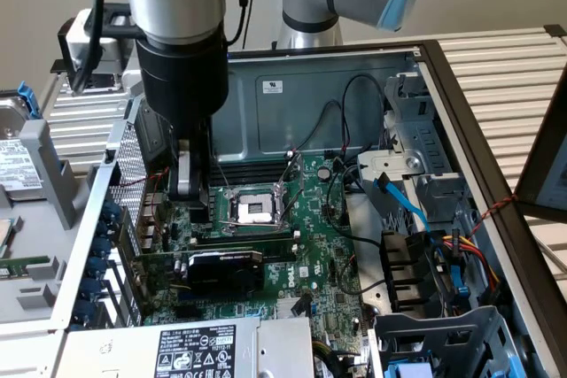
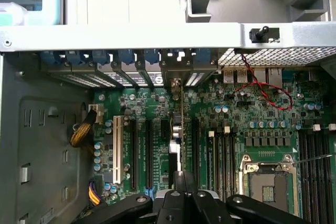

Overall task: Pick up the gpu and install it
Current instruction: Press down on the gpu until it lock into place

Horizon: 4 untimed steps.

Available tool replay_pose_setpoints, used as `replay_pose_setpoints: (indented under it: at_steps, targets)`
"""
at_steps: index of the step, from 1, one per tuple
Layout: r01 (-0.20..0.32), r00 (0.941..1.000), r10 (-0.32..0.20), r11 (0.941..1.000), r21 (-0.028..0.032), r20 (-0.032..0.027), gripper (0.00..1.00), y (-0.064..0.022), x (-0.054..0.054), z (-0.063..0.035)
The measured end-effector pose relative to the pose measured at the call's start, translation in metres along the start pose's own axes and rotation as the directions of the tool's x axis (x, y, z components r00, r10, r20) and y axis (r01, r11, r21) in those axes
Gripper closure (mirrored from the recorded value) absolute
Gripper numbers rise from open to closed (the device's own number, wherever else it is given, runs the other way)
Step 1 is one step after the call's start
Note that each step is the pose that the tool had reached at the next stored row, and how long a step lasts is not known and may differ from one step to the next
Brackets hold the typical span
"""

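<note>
Nearest the exterior view's lens, the power supply (image 1: 190, 350) fronts the open case. Behind it the gpu (image 1: 223, 272) stands upright in a slot of the motherboard (image 1: 330, 245), seemingly seated. Well above it, near the CPU socket (image 1: 257, 210), the gripper (image 1: 188, 190) hangs with fingers closed on nothing. Judged from here, a straight descent risks striking the gpu, since it lies beneath.
</note>
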State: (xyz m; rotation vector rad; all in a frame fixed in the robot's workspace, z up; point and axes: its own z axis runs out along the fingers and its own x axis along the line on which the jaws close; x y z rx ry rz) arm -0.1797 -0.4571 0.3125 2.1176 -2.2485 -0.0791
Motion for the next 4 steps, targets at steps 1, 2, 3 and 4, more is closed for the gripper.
replay_pose_setpoints:
  at_steps: [1,2,3,4]
  targets:
    - [0.000,1.0000,0.000,1.0000,0.0001,0.0000,0.89,0.0001,0.0000,0.0000]
    - [0.000,1.0000,0.000,1.0000,0.0000,0.0000,0.89,0.0001,0.0000,0.0000]
    - [0.000,1.0000,0.000,1.0000,0.0000,-0.0001,0.89,0.0002,0.0000,0.0000]
    - [0.000,1.0000,0.000,1.0000,0.0000,0.0000,0.89,0.0002,0.0000,0.0000]
